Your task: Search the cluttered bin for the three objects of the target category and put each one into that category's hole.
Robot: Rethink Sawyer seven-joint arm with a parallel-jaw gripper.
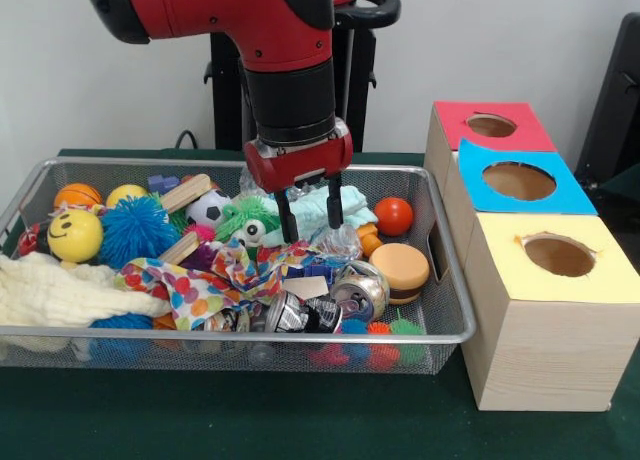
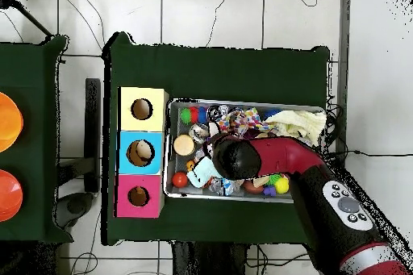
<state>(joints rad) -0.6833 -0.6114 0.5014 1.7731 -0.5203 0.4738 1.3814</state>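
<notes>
1. Searching looks underway: the hand (image 1: pixel 309 218) hangs over the middle of the wire bin (image 1: pixel 452 280), fingers apart and empty, above a crumpled clear wrapper (image 1: pixel 335 242).
2. Balls, cans (image 1: pixel 305 315) and cloths crowd the bin; the target category is unclear.
3. Beside it stand the yellow box (image 1: pixel 553 310), blue box (image 1: pixel 520 183) and red box (image 1: pixel 490 126); only the blue hole seems to hold something.

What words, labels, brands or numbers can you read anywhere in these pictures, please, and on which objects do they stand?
None can be read.
Crushed cans: printing shows, too blurred to read.
Yellow ball: a drawn smiley face, no lettering.
Red, blue and yellow box tops: no lettering.
</notes>
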